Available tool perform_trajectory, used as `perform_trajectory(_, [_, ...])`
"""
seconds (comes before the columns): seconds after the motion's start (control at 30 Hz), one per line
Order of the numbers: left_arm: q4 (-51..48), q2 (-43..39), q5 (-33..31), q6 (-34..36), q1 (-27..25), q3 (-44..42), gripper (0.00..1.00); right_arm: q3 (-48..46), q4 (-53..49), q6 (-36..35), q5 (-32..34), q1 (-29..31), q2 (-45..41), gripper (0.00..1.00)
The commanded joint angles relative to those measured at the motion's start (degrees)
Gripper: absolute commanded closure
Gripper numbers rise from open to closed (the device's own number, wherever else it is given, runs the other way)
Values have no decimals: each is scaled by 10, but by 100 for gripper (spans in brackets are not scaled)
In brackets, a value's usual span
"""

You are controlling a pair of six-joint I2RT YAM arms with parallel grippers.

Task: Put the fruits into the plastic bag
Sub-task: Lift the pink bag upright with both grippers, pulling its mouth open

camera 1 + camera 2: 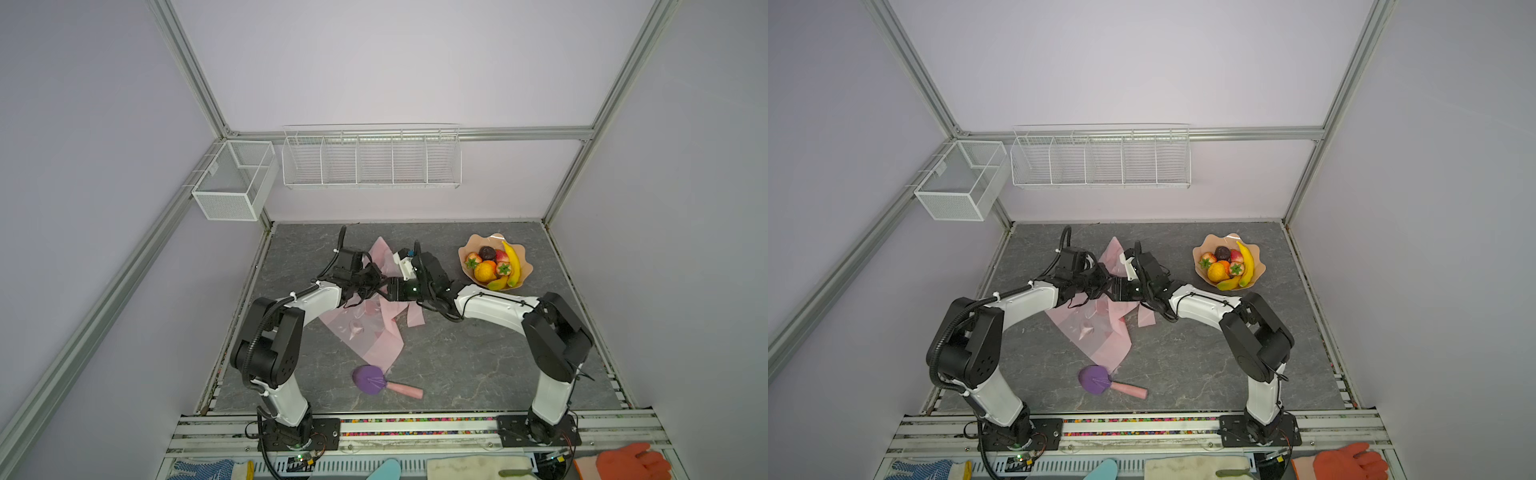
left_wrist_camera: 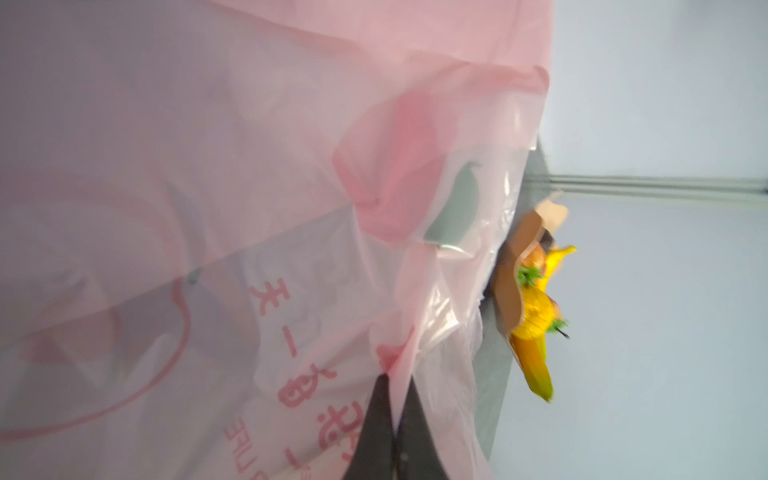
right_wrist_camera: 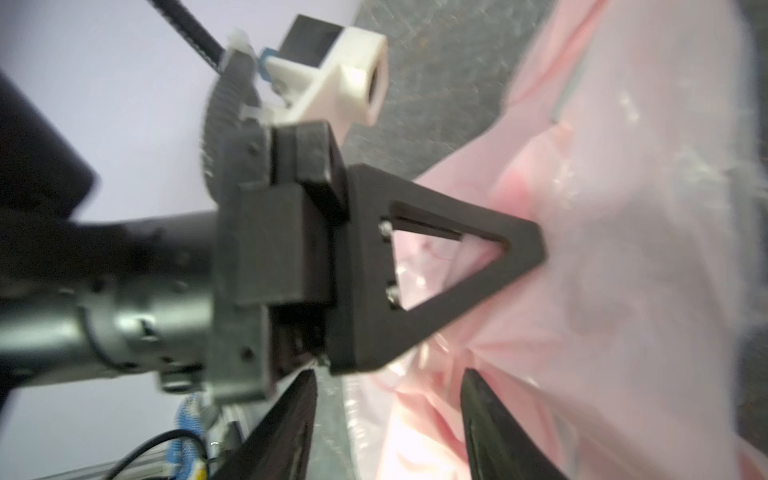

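Grey, marble-veined tabletop [image 1: 478, 357] fills the lilac-walled cell. We find the plastic bag [image 1: 368, 332] crumpled at its middle and the fruits [image 1: 492, 266] heaped in a peach-coloured bowl [image 1: 527, 266] at the far right, well apart from the bag. None looks to be bagged yet. A purple tool [image 1: 369, 380] lies just beside the bag's near corner and plays no part.

Both arms reach inward and meet over the bag's far half. We judge the reason so: thin film lies shut on itself, so one side must be held while the mouth is parted before any fruit can go in. The left pincer [image 2: 397, 380] is closed tight on a fold of pink film, the sheet gathered to a point between its tips. The right pincer [image 3: 388, 415] stands wide, with loose film lying between its jaws and nothing gripped.

In both top views wrists and cables cover the tips, so neither grip can be read there. Only the left wrist view gives us the pinch, along with pink printed lettering and, past the bag's edge, the bowl and a banana [image 2: 538, 374]. Only the right wrist view shows the gap between the right jaws, and the left pincer's triangular finger pressed into the film close ahead.
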Motion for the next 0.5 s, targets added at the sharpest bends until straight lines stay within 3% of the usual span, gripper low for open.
perform_trajectory(0.0, [33,-66,75,143,-3,-1,100,35,-26,-11,-70,-36,-86,26])
perform_trajectory(0.17, [8,-150,156,272,-1,14,100,100,-174,-61,-103,-119,-198,15])
perform_trajectory(0.3, [15,-161,227,277,1,48,100,145,-236,-69,-163,-207,-251,14])
perform_trajectory(0.47, [21,-138,289,252,0,98,100,151,-226,-46,-282,-289,-288,15])
